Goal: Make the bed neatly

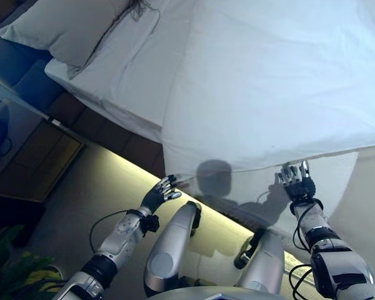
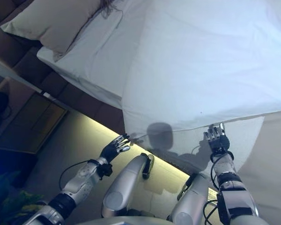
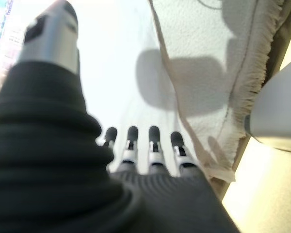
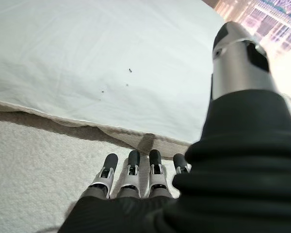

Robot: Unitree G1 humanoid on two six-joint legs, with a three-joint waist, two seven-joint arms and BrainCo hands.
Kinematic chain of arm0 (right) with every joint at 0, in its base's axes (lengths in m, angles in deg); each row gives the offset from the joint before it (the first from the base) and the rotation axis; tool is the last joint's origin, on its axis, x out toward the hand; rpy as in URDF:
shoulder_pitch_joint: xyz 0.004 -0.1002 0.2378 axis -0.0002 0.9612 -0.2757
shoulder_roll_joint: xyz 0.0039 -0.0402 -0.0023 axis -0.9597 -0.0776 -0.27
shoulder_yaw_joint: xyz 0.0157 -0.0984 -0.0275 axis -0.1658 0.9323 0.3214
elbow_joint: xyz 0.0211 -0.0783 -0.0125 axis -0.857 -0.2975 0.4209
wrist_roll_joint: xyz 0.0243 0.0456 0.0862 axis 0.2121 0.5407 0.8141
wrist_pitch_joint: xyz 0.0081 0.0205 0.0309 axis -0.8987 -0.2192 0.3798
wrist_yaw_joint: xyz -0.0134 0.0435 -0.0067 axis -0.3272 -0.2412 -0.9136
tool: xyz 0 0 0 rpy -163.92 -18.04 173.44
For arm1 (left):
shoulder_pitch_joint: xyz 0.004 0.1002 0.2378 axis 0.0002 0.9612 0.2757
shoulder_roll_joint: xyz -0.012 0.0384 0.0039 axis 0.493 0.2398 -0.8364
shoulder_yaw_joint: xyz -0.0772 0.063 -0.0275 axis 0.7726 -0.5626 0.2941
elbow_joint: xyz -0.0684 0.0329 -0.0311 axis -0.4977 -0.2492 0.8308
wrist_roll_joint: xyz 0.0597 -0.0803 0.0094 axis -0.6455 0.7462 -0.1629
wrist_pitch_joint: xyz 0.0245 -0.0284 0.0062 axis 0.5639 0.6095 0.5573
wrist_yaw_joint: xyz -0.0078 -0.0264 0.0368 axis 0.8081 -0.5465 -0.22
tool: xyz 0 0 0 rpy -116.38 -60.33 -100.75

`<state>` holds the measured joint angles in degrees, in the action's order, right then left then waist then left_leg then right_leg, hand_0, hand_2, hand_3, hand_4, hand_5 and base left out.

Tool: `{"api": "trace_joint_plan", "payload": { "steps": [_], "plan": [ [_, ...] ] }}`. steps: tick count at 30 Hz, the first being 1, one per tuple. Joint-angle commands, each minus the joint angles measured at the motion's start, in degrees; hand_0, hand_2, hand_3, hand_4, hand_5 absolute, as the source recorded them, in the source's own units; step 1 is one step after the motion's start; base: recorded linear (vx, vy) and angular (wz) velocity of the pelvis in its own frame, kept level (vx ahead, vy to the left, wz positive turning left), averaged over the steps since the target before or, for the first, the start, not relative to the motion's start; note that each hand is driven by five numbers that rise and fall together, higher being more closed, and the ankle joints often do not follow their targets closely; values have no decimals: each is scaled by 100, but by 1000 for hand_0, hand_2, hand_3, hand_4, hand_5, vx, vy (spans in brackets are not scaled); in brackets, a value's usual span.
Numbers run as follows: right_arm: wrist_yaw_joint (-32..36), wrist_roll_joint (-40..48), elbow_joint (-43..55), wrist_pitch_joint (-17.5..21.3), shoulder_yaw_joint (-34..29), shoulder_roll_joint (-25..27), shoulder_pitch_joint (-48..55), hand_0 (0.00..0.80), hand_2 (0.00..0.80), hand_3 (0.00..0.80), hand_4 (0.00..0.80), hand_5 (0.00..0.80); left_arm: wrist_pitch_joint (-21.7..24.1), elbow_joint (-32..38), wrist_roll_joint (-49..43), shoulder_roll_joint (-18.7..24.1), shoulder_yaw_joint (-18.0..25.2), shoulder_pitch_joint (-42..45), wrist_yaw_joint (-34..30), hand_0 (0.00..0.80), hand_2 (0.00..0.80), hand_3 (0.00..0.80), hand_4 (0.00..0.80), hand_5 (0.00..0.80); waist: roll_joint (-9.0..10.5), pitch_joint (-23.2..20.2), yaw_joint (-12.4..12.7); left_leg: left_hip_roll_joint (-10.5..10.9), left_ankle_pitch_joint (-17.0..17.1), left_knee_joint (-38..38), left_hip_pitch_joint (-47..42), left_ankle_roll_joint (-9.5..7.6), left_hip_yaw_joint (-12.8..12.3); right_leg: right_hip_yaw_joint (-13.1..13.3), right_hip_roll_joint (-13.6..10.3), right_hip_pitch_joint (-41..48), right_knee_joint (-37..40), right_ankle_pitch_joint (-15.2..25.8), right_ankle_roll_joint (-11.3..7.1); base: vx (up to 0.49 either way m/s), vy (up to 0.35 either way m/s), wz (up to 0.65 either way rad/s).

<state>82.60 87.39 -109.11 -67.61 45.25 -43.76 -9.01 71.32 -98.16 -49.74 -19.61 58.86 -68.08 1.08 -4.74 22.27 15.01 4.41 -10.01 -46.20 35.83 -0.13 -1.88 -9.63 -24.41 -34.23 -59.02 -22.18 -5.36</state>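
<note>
A white duvet (image 1: pixel 269 81) lies spread over the bed, its near edge hanging toward me. A grey-white pillow (image 1: pixel 62 28) rests at the bed's head, far left, on the white sheet (image 1: pixel 137 69). My left hand (image 1: pixel 159 192) is open with straight fingers, just below the duvet's near left corner; its wrist view (image 3: pixel 155 155) shows the fingers pointing at the hanging cloth edge. My right hand (image 1: pixel 297 181) is open at the duvet's near edge on the right. Its wrist view (image 4: pixel 133 177) shows straight fingers over a textured white cover (image 4: pixel 39 160) under the duvet's hem.
A dark padded headboard (image 1: pixel 12 69) runs along the far left. A wooden nightstand (image 1: pixel 31 156) stands beside the bed. The dark bed base (image 1: pixel 131 150) has a lit strip below it. A green plant (image 1: pixel 12 262) is at the lower left.
</note>
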Motion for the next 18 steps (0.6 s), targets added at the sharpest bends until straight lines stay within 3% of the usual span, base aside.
{"api": "trace_joint_plan", "payload": {
  "steps": [1, 18],
  "plan": [
    [298, 409, -280, -96, -353, 418, -399, 0, 0, 0, 0, 0, 187, 487, 172, -31, 114, -159, -41, 0, 0, 0, 0, 0, -176, 114, 105, -78, 252, -109, 319, -378, -284, 72, 74, -454, 527, 2237, -340, -36, 36, 0],
    [579, 503, -257, -297, -494, 711, -713, 0, 0, 0, 0, 0, 315, 496, 366, 102, 146, -100, -177, 0, 0, 0, 0, 0, -248, 176, 147, -63, 301, -92, 466, -348, -280, 146, 88, -684, 439, 2331, -368, 35, 10, 1]
  ]
}}
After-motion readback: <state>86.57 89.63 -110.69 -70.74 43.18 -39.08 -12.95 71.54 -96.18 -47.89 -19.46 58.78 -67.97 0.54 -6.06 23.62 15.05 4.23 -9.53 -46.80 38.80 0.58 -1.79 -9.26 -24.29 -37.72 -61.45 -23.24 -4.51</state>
